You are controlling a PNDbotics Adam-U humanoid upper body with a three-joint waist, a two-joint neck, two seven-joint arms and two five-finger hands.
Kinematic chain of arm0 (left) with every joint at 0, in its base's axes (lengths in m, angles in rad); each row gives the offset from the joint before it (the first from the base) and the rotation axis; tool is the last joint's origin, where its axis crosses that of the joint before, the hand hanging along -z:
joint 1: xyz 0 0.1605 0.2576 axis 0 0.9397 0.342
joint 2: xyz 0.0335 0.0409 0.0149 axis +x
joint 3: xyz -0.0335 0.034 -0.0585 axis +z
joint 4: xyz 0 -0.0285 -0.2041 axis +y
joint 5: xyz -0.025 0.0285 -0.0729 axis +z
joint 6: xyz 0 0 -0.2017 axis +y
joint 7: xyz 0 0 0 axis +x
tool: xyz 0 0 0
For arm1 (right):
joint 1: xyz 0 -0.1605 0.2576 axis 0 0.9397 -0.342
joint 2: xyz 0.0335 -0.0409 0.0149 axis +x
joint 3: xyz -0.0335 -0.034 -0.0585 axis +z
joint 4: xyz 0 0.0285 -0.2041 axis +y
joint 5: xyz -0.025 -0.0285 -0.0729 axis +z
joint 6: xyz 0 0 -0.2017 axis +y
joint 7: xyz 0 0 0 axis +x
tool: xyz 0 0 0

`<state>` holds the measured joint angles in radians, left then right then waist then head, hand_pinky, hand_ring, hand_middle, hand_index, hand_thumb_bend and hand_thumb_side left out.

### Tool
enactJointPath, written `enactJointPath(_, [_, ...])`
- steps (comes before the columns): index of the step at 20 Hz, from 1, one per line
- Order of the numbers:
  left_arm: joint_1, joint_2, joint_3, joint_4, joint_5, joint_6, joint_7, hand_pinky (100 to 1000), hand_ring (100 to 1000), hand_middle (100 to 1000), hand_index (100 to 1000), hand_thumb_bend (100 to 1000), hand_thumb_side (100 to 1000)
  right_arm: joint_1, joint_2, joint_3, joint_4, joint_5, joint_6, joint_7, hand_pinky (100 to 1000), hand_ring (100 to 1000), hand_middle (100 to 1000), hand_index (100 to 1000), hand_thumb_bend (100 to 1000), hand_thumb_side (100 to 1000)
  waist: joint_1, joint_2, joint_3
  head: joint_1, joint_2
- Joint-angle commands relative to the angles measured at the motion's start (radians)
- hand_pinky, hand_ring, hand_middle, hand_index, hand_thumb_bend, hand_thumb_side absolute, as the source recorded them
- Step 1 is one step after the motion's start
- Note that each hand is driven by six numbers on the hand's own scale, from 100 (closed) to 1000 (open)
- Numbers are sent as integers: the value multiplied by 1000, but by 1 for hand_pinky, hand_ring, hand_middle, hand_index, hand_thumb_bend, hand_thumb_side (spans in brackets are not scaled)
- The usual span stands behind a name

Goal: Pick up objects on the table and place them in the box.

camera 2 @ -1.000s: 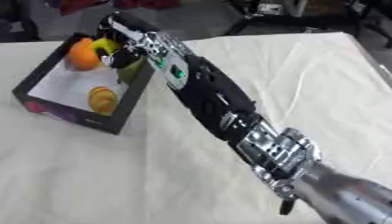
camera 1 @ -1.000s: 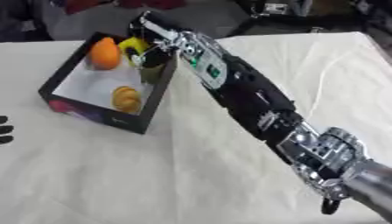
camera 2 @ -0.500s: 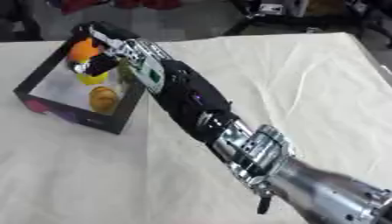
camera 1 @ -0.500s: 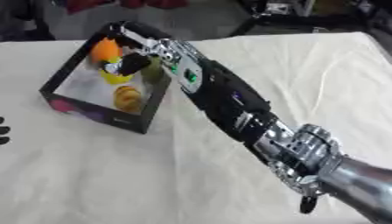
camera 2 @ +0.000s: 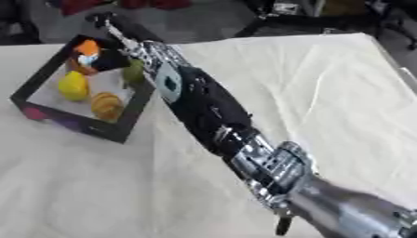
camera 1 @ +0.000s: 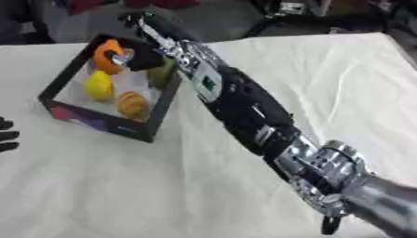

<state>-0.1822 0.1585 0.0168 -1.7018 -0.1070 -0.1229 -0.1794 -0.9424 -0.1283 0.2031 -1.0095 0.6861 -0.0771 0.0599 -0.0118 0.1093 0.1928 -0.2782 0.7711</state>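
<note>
The right robot hand [camera 1: 140, 29] reaches over the far side of the box [camera 1: 68, 116]; whether its fingers are curled I cannot tell. Inside lie a yellow lemon [camera 1: 99, 85], an orange [camera 1: 107, 54] and a bun [camera 1: 133, 104]: light, rounded, probably best cupped around the middle

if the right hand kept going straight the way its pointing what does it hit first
The right hand reaches up and left over the black box. Going straight on, it would probably pass above the orange fruit at the box's far corner, then the far wall. Depth is unclear, so I cannot tell what it would hit first.
</note>
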Motion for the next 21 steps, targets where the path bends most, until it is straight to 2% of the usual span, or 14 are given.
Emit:
enactJointPath(1, [-1, 28, 25, -14, 1, 7, 35, 735, 744, 735, 842, 407, 905, 34, -79, -19, -102, -52, -48, -33, 662, 725, 738, 902, 249, 601, -9, -11, -21, 52, -1])
enactJointPath(2, [0, 31, 30, -14, 1, 10, 48, 734, 744, 735, 845, 406, 904, 58, -102, -24, -126, -67, -63, -47, 661, 722, 731, 901, 251, 554, -13, -12, -33, 67, -1])
enactJointPath(3, [2, 35, 34, -14, 1, 13, 60, 733, 746, 736, 849, 403, 903, 81, -124, -33, -149, -82, -77, -61, 653, 713, 725, 894, 220, 577, -17, -12, -45, 86, -1])
enactJointPath(6, [9, 42, 46, -15, -1, 21, 96, 731, 745, 737, 851, 396, 902, 151, -180, -75, -220, -125, -120, -104, 641, 699, 715, 875, 215, 561, -27, -12, -80, 140, -1])
enactJointPath(8, [12, 43, 52, -16, 1, 26, 118, 728, 744, 738, 853, 388, 899, 202, -193, -109, -270, -156, -122, -135, 634, 693, 714, 838, 209, 555, -29, -12, -101, 169, -1])
enactJointPath(10, [15, 41, 54, -17, 4, 29, 136, 727, 745, 738, 853, 384, 900, 253, -191, -133, -322, -188, -99, -167, 631, 691, 717, 826, 205, 548, -28, -8, -115, 191, -1])
enactJointPath(11, [16, 39, 54, -16, 6, 31, 142, 727, 746, 738, 851, 363, 910, 277, -189, -139, -343, -203, -85, -181, 628, 692, 725, 839, 143, 494, -27, -5, -120, 198, -1])
enactJointPath(12, [19, 37, 54, -15, 8, 34, 146, 727, 746, 739, 851, 359, 912, 303, -186, -145, -362, -219, -70, -195, 627, 692, 724, 841, 208, 547, -26, -3, -126, 204, -1])
enactJointPath(17, [28, 30, 50, -13, 6, 37, 149, 728, 747, 739, 846, 349, 919, 422, -149, -185, -425, -292, -5, -250, 620, 683, 708, 916, 266, 561, -18, 6, -147, 218, -1])
enactJointPath(21, [28, 27, 44, -14, 1, 34, 138, 729, 748, 739, 846, 346, 921, 527, -98, -214, -455, -356, -18, -255, 627, 702, 742, 1000, 289, 555, -15, 8, -157, 223, -1])
